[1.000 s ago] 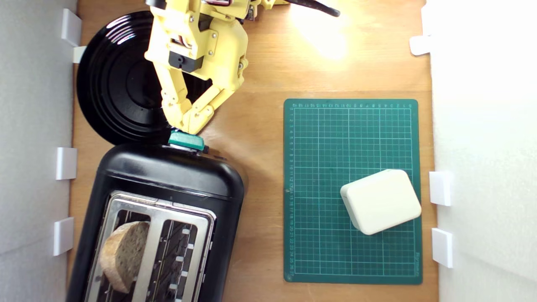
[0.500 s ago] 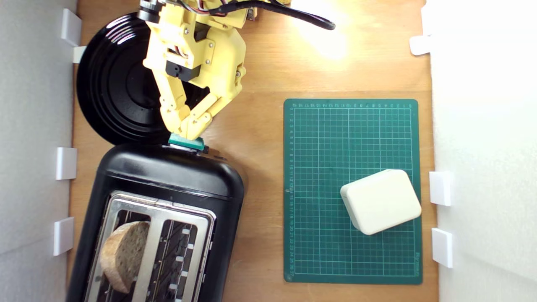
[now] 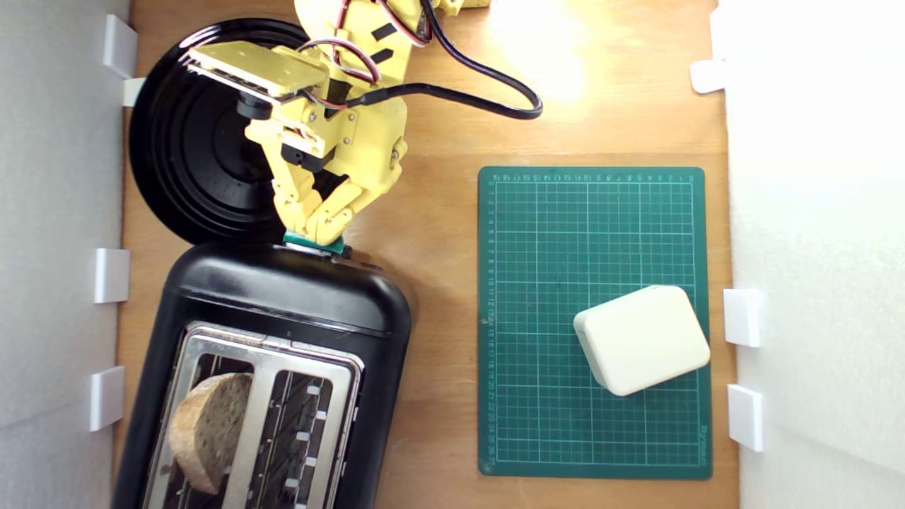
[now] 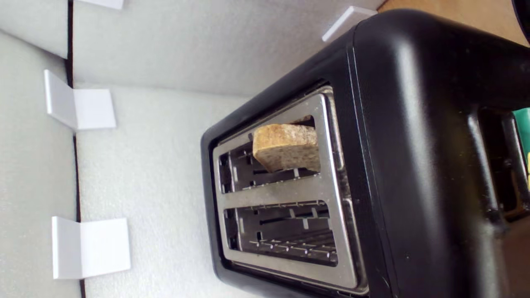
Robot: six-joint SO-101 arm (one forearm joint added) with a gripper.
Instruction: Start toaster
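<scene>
The glossy black toaster [image 3: 283, 297] lies at the lower left of the exterior view, its silver top plate [image 3: 261, 396] facing the camera. A slice of brown bread [image 3: 205, 431] stands in the slot nearer the exterior view's left; the other slot is empty. The small teal lever knob [image 3: 316, 244] juts from the toaster's end face. My yellow gripper [image 3: 311, 230] is shut, its joined fingertips resting against the knob and covering most of it. The wrist view shows the toaster [image 4: 414, 145], the bread [image 4: 285, 147] and a sliver of the knob [image 4: 523, 132].
A round black plate [image 3: 184, 141] lies under the arm, just beyond the toaster. A green cutting mat [image 3: 594, 212] with a cream rounded box [image 3: 642, 339] lies on the exterior view's right. White foam walls with clips [image 3: 112, 276] border both sides. A black cable [image 3: 481, 92] loops over the wood.
The gripper tips have slid down onto the teal knob, hiding more of it. The wrist has tilted over and the black cable has swung lower. The bread has not moved.
</scene>
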